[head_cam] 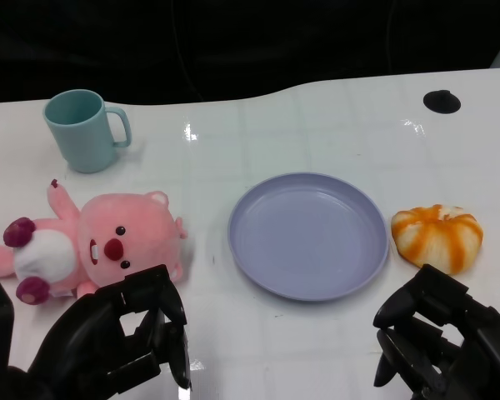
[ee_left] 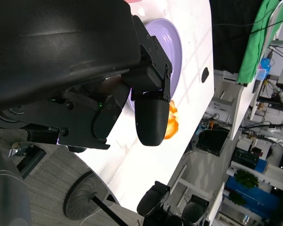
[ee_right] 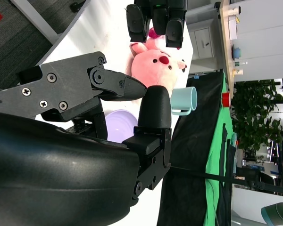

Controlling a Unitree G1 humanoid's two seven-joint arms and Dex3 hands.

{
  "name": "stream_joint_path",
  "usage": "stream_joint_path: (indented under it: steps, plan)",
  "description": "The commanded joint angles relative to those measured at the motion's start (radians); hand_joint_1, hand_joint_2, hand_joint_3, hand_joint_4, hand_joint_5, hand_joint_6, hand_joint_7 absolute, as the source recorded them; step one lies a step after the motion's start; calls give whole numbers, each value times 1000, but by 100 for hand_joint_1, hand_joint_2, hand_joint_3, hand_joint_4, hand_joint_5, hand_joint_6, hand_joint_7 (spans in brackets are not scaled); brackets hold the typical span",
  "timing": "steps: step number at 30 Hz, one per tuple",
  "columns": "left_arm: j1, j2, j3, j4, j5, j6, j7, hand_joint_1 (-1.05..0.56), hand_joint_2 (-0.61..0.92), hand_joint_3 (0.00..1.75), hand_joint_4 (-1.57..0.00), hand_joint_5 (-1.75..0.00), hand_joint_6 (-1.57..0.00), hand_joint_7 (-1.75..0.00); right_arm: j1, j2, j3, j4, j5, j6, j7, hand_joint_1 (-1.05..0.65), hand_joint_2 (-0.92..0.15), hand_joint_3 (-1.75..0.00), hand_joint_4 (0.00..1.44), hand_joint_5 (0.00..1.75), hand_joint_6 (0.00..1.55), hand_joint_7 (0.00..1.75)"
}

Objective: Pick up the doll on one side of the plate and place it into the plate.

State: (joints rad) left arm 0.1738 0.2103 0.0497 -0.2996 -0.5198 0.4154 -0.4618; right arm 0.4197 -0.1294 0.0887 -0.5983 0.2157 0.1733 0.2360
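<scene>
A pink plush doll point(head_cam: 92, 242) with a white belly lies on its back left of the lavender plate point(head_cam: 308, 236); the right wrist view shows the doll point(ee_right: 158, 66) too. My left hand point(head_cam: 121, 337) hovers just in front of the doll at the lower left, fingers nearly closed, holding nothing. My right hand point(head_cam: 437, 333) sits at the lower right, in front of an orange-and-white striped plush point(head_cam: 437, 236), fingers nearly closed and empty. The plate point(ee_left: 167, 56) holds nothing. The left hand point(ee_right: 155, 19) also appears in the right wrist view.
A teal mug point(head_cam: 85, 129) stands at the back left, behind the doll. A small black disc point(head_cam: 442, 102) lies at the back right. The white table's far edge point(head_cam: 258, 96) curves along the top. The orange plush point(ee_left: 172, 120) shows beyond my left fingers.
</scene>
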Motion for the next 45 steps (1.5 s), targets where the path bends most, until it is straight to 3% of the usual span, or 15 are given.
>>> stream_joint_path:
  steps: [1, 29, 36, 42, 45]
  plan:
    - [-5, 13, 11, 6, -7, 8, -7, -42, 67, 87, -79, -175, -65, -164, -2, -9, -11, 2, 5, -2, 0, -34, -92, -57, 55, 175, 44, 162]
    - [-10, 13, 17, 0, -2, 25, 3, -41, 66, 86, -77, -175, -64, -165, -4, -10, -10, 5, -6, -10, 3, -35, -92, -56, 55, 175, 44, 162]
    - [-5, 8, 18, -5, 13, -4, 2, -38, 59, 102, -72, -175, -71, -140, -5, -8, -11, 7, -10, -13, 4, -34, -92, -56, 56, 175, 45, 161]
    - [4, -28, 42, -9, -8, -42, 20, -33, 56, 107, -67, -174, -69, -127, -5, -8, -13, 9, -6, -12, 6, -34, -92, -57, 56, 175, 45, 161]
    - [7, -51, 59, -7, -8, -76, 26, -33, 59, 101, -65, -169, -67, -119, -6, -7, -11, 12, -10, -18, 7, -34, -92, -57, 56, 175, 45, 161]
